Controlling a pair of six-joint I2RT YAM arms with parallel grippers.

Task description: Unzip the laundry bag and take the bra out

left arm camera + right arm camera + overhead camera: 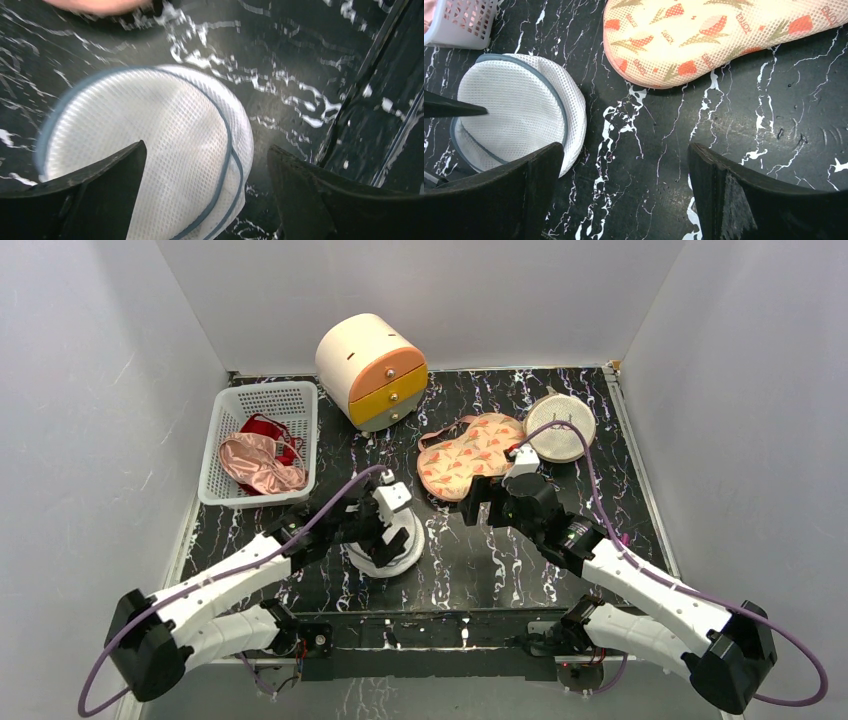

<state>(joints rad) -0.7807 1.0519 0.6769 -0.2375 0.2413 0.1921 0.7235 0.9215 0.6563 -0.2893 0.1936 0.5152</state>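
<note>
The laundry bag (140, 150) lies flattened on the counter (749, 125) directly beneath the left gripper (206, 150). A peach printed mesh bag lies loose just ahead of the right gripper (625, 147), and the laundry bag's zip cannot be made out. The left gripper is released, its fingers spread wide over the bag and grasping nothing; the right gripper is likewise spread wide and empty, with the bag off to its left.
</note>
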